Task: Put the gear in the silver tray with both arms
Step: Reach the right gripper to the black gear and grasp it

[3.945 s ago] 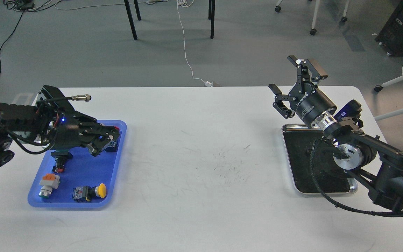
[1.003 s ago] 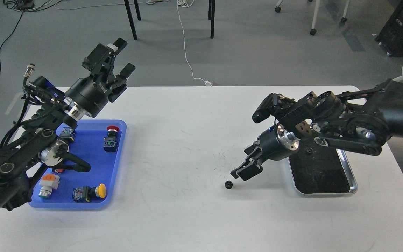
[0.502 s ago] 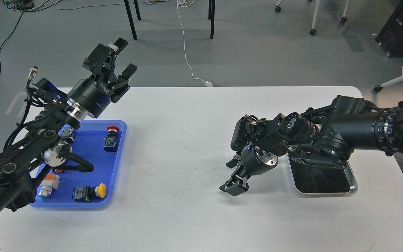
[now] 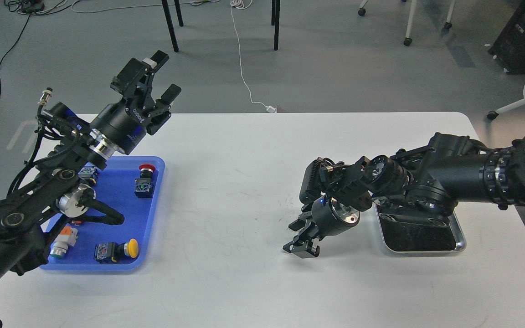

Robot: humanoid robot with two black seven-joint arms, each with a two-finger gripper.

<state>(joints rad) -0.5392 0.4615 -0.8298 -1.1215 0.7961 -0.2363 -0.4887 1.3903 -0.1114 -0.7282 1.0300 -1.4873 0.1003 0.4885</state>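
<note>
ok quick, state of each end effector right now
left end effector: open, empty, raised above the blue plastic tray.
right end effector: down at the white table; partly open.

Right gripper (image 4: 301, 248) down on table (image 4: 244, 191) beside silver tray (image 4: 460, 241)

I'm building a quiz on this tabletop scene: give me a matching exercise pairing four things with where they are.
Things:
1. left gripper
2. right gripper
3. silver tray
4. yellow push button

Places:
A. in the blue tray, near its front edge
B. low over the white table, near its middle
C. raised above the table's far left edge
D. on the table's right side, partly under the right arm

Pairs: 1-C, 2-B, 3-D, 4-A
</note>
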